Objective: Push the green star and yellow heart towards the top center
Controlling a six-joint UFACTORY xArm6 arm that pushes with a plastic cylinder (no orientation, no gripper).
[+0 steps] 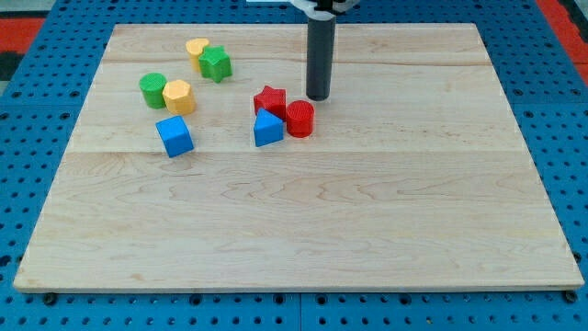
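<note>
My tip (318, 97) sits bare, holding nothing, just behind the red cylinder; green star (216, 63) touches yellow heart (196, 49) toward the top-left corner.

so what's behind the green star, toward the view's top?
The yellow heart sits behind the green star, touching it on its upper left. The star covers the heart's lower right edge. Past the heart is only bare board. My tip stands well to the right.

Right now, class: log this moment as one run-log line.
tip: just behind red cylinder, touching nothing | green star touching yellow heart, upper left | push: not begun
</note>
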